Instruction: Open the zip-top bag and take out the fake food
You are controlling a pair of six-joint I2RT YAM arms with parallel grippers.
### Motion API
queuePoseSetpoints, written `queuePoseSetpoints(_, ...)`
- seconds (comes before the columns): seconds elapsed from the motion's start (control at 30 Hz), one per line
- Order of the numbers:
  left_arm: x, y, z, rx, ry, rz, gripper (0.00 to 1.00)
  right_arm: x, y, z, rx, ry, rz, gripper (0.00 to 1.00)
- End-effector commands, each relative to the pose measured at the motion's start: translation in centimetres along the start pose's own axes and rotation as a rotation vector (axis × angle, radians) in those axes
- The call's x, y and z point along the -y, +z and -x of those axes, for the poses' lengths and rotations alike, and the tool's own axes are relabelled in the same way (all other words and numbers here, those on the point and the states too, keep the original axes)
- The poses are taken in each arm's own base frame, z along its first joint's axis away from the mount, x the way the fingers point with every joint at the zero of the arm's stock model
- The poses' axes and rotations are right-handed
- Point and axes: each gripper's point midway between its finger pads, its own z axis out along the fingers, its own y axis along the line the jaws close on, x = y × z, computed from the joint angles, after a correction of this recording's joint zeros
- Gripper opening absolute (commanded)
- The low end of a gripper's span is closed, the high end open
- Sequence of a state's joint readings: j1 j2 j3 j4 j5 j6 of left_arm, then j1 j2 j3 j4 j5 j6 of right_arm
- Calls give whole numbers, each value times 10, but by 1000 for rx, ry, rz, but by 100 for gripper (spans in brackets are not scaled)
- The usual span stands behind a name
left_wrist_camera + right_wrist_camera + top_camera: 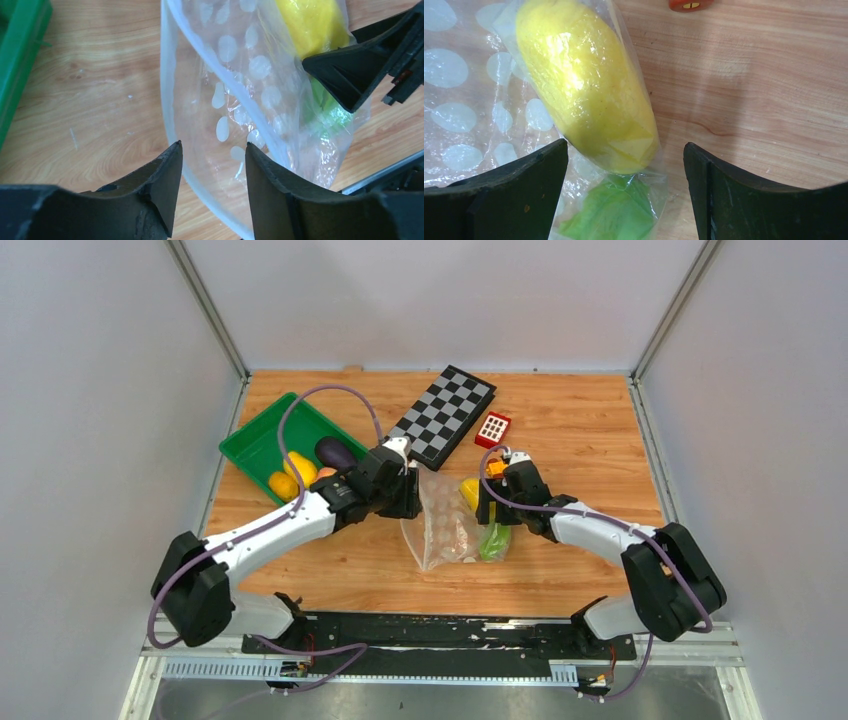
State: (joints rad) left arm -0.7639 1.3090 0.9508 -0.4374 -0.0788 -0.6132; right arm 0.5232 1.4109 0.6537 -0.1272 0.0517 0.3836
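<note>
Left hand [212, 147] is moving, part open, above the zip-top bag's [220, 75] rim. Yellow fake food [584, 85] at the bag's 2 o'clock corner is bracketed by the right hand [624, 147], open, on the bench [580, 440]. If closed there, food would likely be pinched through film and trapped inside.

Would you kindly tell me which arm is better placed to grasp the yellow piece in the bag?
Right, probably: the right fingers, open, flank the yellow piece inside the zip-top bag, while the left fingers are only above its clear edge.
</note>
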Motion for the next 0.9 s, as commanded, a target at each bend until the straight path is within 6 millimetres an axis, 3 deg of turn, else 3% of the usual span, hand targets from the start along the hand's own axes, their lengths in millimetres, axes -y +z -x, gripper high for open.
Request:
queuePoseSetpoints(0.0,24,12,21,71,-14,-61,52,-4,-5,10,40,-11,13,85)
queuePoseSetpoints(0.1,28,25,13,51,-31,-80,45,-7,-7,11,44,-11,28,85)
queuePoseSetpoints(0.2,32,34,3,29,-47,-107,44,-11,-13,14,56,-11,50,84)
queuePoseSetpoints(0.43,41,56,-23,-15,-108,-190,56,-11,-31,26,107,-6,48,77)
queuePoseSetpoints(0.57,40,67,-34,-22,-145,-211,63,-8,-27,22,87,-6,29,67)
queuePoseSetpoints(0.87,13,77,-72,-37,-209,-171,72,1,-16,12,38,-24,-20,47)
